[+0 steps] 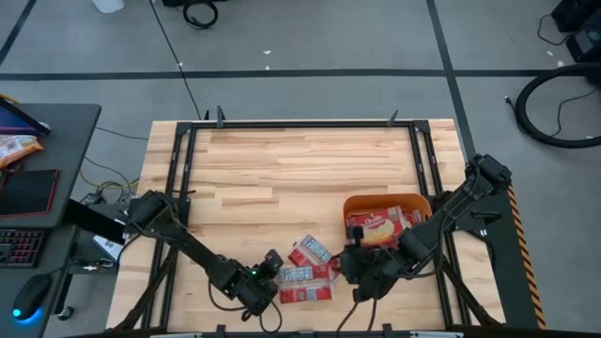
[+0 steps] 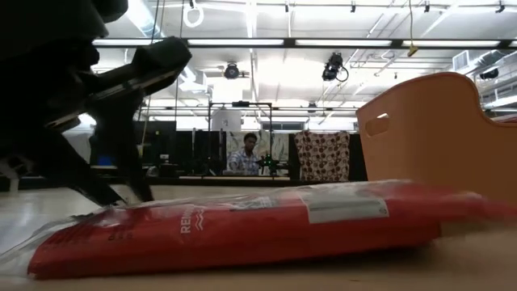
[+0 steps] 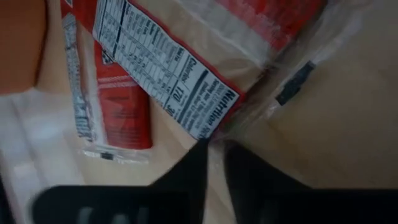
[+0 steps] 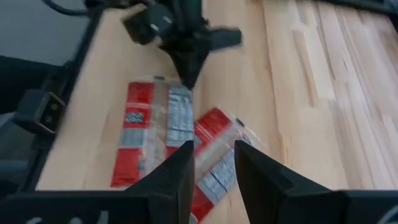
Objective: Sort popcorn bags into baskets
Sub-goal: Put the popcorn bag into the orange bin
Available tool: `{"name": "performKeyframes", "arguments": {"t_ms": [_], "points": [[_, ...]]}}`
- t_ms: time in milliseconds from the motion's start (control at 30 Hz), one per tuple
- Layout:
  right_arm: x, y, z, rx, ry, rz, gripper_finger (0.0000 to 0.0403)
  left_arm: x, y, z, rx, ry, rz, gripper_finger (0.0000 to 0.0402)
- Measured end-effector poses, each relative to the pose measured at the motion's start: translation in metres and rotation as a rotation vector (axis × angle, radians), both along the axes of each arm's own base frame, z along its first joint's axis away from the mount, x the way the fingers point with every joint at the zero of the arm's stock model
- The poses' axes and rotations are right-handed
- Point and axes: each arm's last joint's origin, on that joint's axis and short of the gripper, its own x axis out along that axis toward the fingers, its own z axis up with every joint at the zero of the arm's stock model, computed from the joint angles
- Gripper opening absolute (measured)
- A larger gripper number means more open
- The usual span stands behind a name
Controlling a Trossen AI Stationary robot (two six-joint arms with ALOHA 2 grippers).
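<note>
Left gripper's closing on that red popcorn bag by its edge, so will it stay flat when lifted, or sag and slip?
The popcorn bag lies flat and thin in glossy clear wrap, so it will probably sag from an edge grip. The left gripper seems to meet only the wrap's margin, which may slip. It looks light.

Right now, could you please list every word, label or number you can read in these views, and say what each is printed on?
"Nutrition", "Calories", "170": nutrition panel of a popcorn bag, left wrist view.
"REM...": cut-off white letters on the red popcorn bag lying in front, low view.
Print on bags in the orange tub and other packets: too small or blurred.
</note>
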Motion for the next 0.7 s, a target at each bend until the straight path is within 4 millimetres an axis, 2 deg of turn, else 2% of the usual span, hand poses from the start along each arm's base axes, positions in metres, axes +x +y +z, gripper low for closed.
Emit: {"name": "performKeyframes", "arguments": {"t_ms": [100,267,433,567,700], "points": [[0.002,0.006,0.001,-0.011,-0.037,0.050,0.0118,0.000,0.000,0.000,-0.042,-0.012,0.044,0.0011],[0.006,0.012,0.002,0.021,-0.065,0.111,0.0119,-0.002,-0.003,0.006,-0.098,-0.031,0.087,0.0006],[0.007,0.014,0.005,-0.027,-0.098,0.133,0.0119,0.001,-0.005,0.037,-0.204,-0.117,0.128,0.0004],[0.009,0.015,0.002,-0.058,-0.109,0.132,0.0119,0.003,0.005,0.062,-0.324,-0.192,0.231,0.0003],[0.014,0.020,-0.012,-0.082,-0.075,0.141,0.0119,0.005,0.019,0.085,-0.447,-0.264,0.343,0.0003]]}}
